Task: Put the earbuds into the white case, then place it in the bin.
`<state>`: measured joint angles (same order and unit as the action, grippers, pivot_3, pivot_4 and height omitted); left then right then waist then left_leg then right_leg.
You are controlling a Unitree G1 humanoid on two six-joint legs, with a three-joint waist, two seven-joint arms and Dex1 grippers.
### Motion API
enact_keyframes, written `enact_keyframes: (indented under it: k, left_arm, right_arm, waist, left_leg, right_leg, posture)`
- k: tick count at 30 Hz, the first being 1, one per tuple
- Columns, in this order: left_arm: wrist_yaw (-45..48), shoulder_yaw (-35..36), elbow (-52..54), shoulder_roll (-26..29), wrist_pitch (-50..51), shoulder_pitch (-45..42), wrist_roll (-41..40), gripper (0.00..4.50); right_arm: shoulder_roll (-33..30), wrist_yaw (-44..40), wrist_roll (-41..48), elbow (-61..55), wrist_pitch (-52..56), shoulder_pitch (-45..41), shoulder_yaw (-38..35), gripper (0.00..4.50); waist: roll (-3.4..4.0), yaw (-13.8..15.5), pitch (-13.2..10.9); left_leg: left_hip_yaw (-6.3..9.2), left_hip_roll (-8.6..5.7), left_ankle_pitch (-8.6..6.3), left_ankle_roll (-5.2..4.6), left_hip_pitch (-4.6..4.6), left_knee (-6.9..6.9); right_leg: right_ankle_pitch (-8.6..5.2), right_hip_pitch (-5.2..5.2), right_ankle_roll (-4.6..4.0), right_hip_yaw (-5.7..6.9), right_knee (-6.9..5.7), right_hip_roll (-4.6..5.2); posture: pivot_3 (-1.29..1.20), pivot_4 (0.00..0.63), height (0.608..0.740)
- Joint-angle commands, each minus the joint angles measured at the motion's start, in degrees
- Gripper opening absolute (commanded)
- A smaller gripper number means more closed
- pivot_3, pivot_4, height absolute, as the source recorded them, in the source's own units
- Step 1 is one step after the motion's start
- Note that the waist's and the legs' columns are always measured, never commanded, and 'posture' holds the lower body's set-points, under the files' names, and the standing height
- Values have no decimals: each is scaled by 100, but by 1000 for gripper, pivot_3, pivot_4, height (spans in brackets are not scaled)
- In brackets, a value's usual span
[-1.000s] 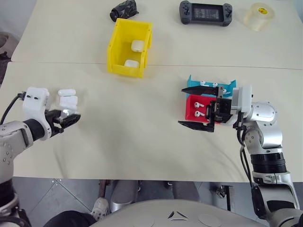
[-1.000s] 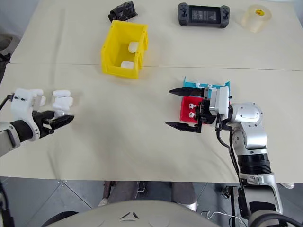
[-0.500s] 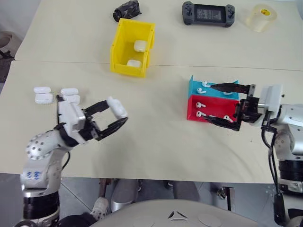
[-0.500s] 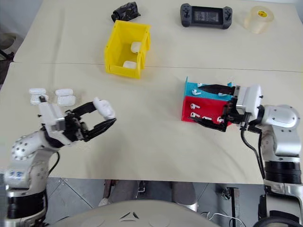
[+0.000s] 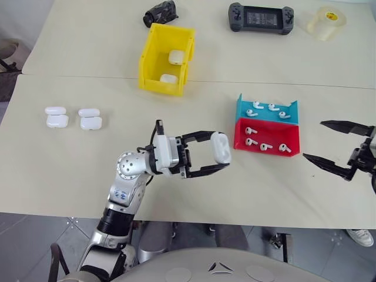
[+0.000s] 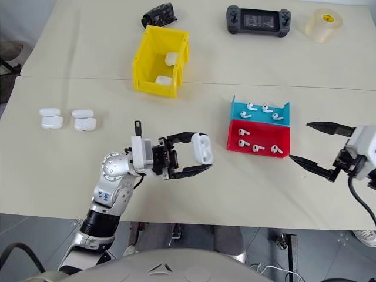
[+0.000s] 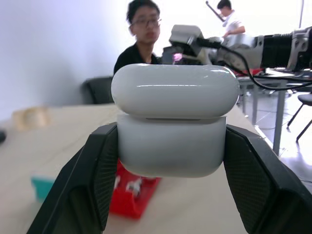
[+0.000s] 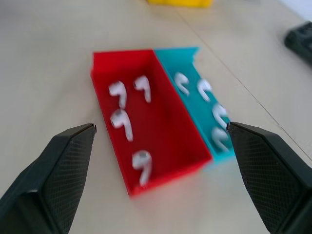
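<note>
Glossy white plastic on the case, smooth enough to catch highlights, pinched between matt black fingers with a fine cross-hatched texture. Bright, smooth plastic for the yellow bin and the red tray and blue tray, tiny shiny white earbuds inside. Matt cream tabletop, possibly laminate; translucent tape roll behind.

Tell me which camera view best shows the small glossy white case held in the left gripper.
The left wrist view: the small glossy white case sits close up between the left gripper's fingers, its lid seam visible. Both eye views show it small, from above, near the red tray.
</note>
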<state>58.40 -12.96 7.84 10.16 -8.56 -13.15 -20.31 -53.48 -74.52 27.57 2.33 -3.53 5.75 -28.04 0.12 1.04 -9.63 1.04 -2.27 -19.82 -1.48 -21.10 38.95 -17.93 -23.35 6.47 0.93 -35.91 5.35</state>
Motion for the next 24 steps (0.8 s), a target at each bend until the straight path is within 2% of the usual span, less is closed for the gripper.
enact_keyframes:
  k: [1,7,10,14,24]
  left_arm:
    - [157,-83,69,-12,-119,-72,-231,2798]
    - [281,-28,146,139,2,44,-454,2798]
    - [258,-32,179,136,-23,139,-492,2798]
    - [209,-92,258,66,-56,222,-518,2798]
    - [142,-182,310,-71,-198,296,-525,2798]
  right_arm:
    - [-253,43,-30,-267,236,43,-123,4500]
    - [-1120,676,-495,-1268,2147,-310,750,4500]
    - [-1638,852,-581,-1825,3256,-779,1389,4500]
    - [-2040,1036,-735,-2279,4221,-1255,2025,4500]
    - [-1917,1334,-1668,-1991,4403,-2299,3410,4500]
  waist:
    - [1,-3,0]
    - [13,3,4]
    - [13,32,3]
    - [13,57,2]
    - [12,37,1]
  left_leg:
    - [0,2,0,1,1,1]
    - [-1,5,0,1,1,10]
    - [4,4,0,1,-4,12]
    - [13,0,-2,-2,-15,12]
    - [17,-5,-5,-4,-22,12]
  right_leg:
    - [0,0,0,0,0,-2]
    - [1,-1,1,-6,-2,0]
    - [1,-2,1,-4,1,2]
    - [1,-4,1,4,9,6]
    - [1,-6,2,10,17,8]
  posture:
    - [0,150,740]
    - [0,150,740]
    - [0,150,740]
    - [0,150,740]
    - [0,150,740]
